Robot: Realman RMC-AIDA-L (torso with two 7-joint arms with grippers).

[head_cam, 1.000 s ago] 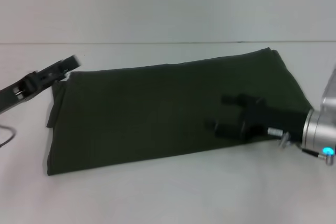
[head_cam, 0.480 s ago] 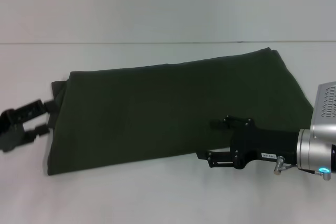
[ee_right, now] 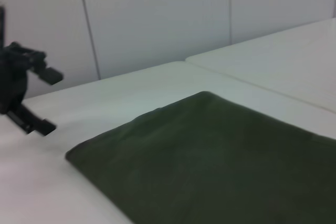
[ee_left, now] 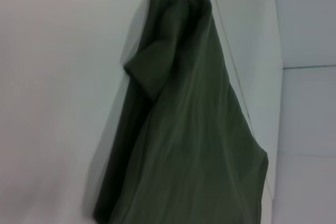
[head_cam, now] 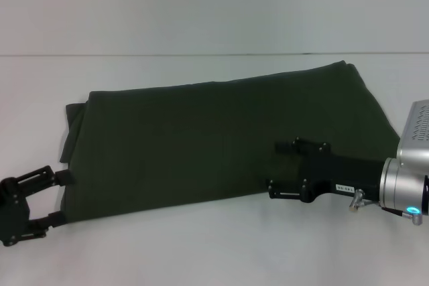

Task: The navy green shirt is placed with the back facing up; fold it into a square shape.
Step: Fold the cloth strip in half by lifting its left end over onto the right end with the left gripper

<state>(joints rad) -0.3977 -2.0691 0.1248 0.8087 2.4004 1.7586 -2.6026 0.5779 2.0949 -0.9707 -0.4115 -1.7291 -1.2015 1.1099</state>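
Navy green shirt (head_cam: 214, 142) flat on table (head_cam: 201, 25), folded lengthwise.

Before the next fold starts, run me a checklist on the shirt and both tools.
1. Dark olive-green cotton shirt lies flat as a long folded band on the white table: ok.
2. Plain side up, no lettering showing: ok.
3. Left tool open at the band's near left corner: ok.
4. Right tool open over the near edge: ok.
5. Either tool holding cloth: not ok, none gripped yet.
6. Left end layers aligned: not ok, a bunched flap sticks out.
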